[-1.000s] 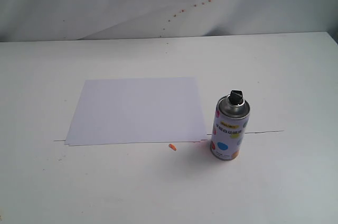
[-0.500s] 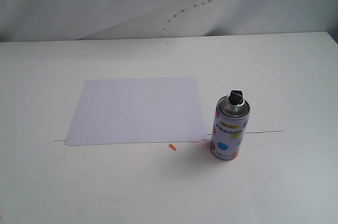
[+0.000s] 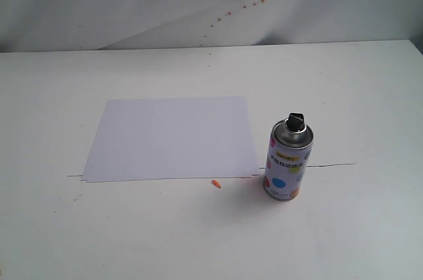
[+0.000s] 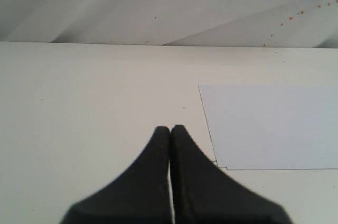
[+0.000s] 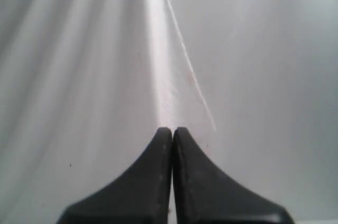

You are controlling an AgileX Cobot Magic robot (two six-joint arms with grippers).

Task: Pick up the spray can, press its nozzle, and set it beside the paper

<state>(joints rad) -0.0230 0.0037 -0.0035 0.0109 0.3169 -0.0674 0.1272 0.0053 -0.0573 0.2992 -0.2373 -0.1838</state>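
The spray can (image 3: 288,159) stands upright on the white table (image 3: 370,95), black nozzle (image 3: 295,121) on top, just beside the near right corner of the paper (image 3: 172,138), which lies flat. We see a small orange fleck (image 3: 215,183) on the table by the paper's near edge, left of the can. Our left gripper (image 4: 170,129) has its black fingers pressed together on nothing, above bare table, with a corner of the paper in its wrist view. Our right gripper (image 5: 172,130) is likewise pressed together and empty, facing the wrinkled white backdrop (image 5: 105,49).
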